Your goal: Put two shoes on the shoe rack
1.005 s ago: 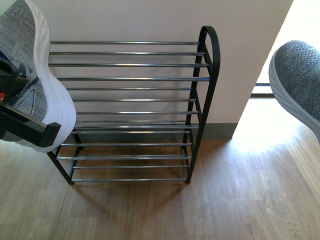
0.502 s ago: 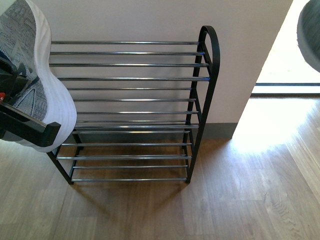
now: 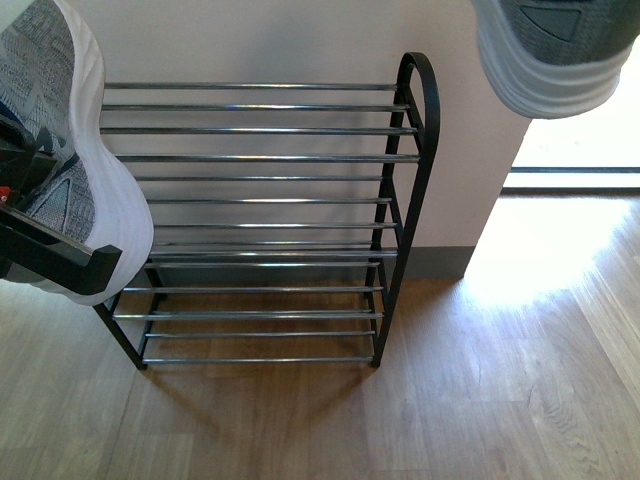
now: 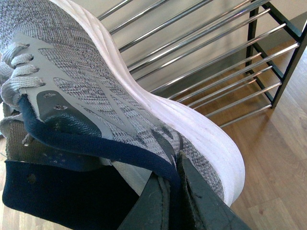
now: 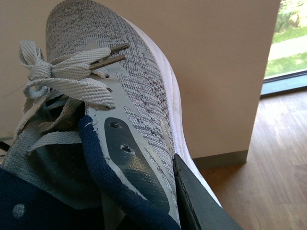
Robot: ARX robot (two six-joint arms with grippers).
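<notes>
Since half a second earlier, the right sneaker [image 3: 555, 50] had swung in from the far right edge of the front view to the upper right corner, its white sole turned toward the camera. The left sneaker [image 3: 95, 170] had kept its place.

The right claw [image 5: 158, 213] was clenched on the right sneaker at the navy collar. One dark finger [image 5: 199, 201] pressed against the outside of the grey knit upper; the other finger was hidden. The laces lay tied in a bow above the tongue. This sneaker hung in the air, above and to the right of the rack's rounded end post.

The left claw [image 4: 175, 172] was likewise clenched, pinching the navy collar of the left sneaker between its two black fingers. That sneaker was held tilted, toe up, in front of the left end of the shoe rack [image 3: 260, 158], its thick white sole facing the rods.

Neither sneaker touched the rack's silver rods. The rack stood on the wooden floor [image 3: 450, 400] against a pale wall [image 3: 250, 40], with a bright doorway just beyond the wall's corner.
</notes>
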